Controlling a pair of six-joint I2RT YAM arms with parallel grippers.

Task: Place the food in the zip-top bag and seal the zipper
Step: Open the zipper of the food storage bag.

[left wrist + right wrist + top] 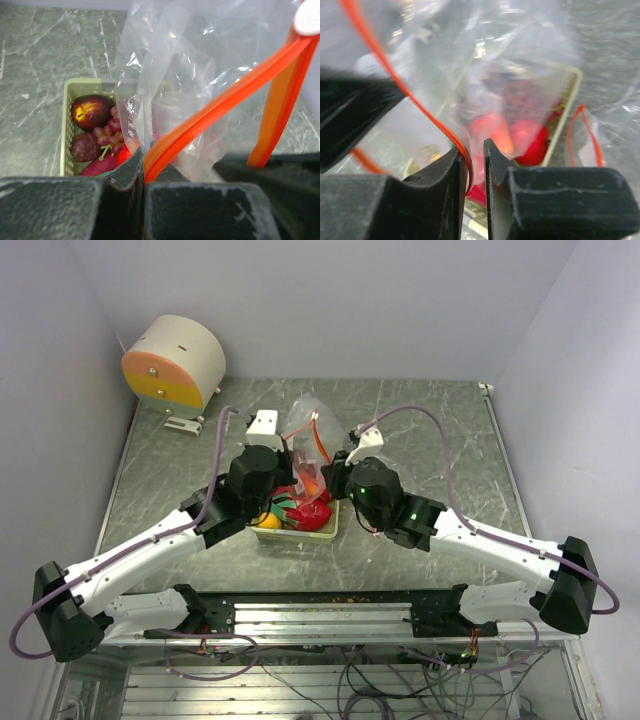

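White print on zip-top bag [129,117], too small and blurred to read

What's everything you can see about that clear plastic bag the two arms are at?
The zip-top bag is thin, clear, crinkled plastic with an orange zipper strip along its mouth, whose two sides stand parted. It is held up over the pale green tray of toy food. The left gripper pinches the strip. The right gripper brackets the rim, with a narrow gap showing.

Left end effector [143,172] clamped tight, right end effector [476,152] barely ajar.
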